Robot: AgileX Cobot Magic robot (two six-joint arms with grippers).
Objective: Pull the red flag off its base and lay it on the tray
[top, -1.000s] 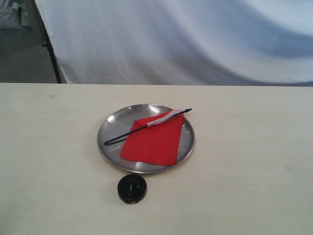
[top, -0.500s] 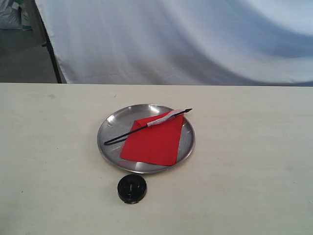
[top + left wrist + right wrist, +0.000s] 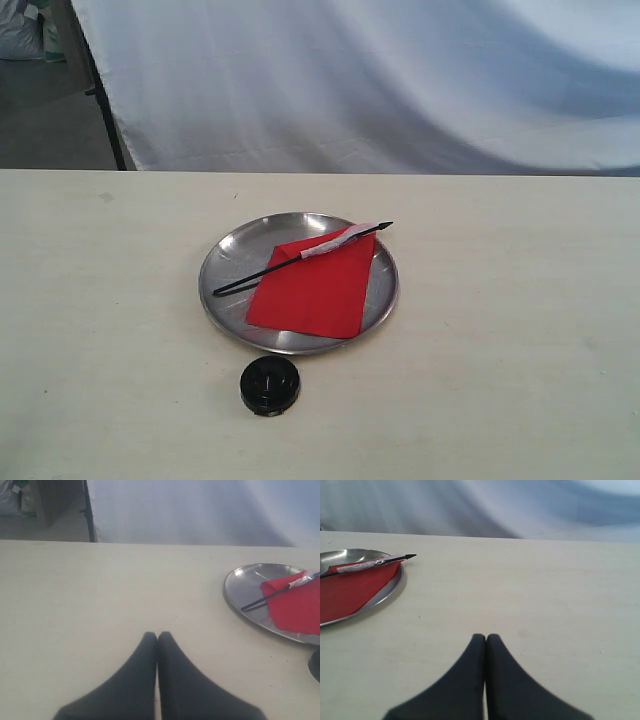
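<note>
Setting: staged test bay, lab or studio type, not domestic.
Evidence:
- Pale plain table (image 3: 500, 330) fills lower field.
- White cloth backdrop (image 3: 380, 80) draped across rear, 12 o'clock, screens off room behind.
- Black stand pole (image 3: 106, 110) at 10 o'clock, slanted along backdrop edge.
- Grey bare floor (image 3: 45, 125) beyond pole.
- White sacks (image 3: 18, 30) piled in far 10 o'clock corner.
- Brown box-like item (image 3: 52, 500) beside sacks; identity unclear.

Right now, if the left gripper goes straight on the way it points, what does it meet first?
Nothing, it seems: ahead of the left gripper lies only bare table, up to the white curtain. The tray sits off to one side.
</note>
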